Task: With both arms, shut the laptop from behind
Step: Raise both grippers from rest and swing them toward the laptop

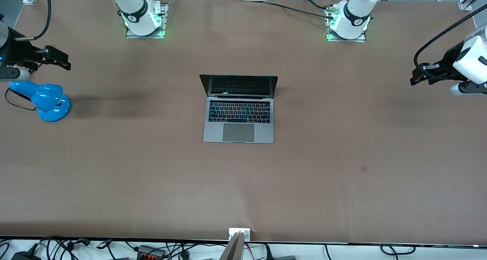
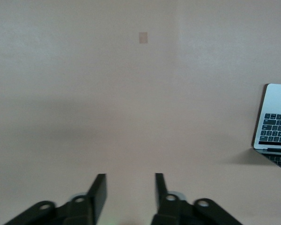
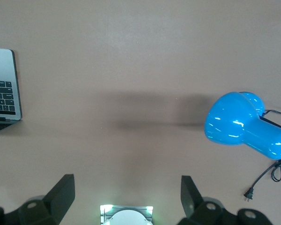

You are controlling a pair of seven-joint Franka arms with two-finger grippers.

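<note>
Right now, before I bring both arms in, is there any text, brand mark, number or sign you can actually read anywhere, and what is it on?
None can be read.
Laptop keyboard: key legends show only as pale specks, too small to read.
Laptop screen: dark, no text.
Blue lamp: no label visible.
Arm bases: a round mark on each black band, too small to make out.
Left gripper and right gripper: open, unmarked, out at the table's ends.

A wide bench (image 1: 342,184) covered in matte brown sheet fills the scene, evenly lit with soft shadows. A glossy blue desk lamp (image 1: 43,100) lies at the right arm's end, its black cord (image 3: 267,176) trailing. Tangled black cables (image 1: 114,249) run along the white strip at the edge nearest the front camera.
</note>
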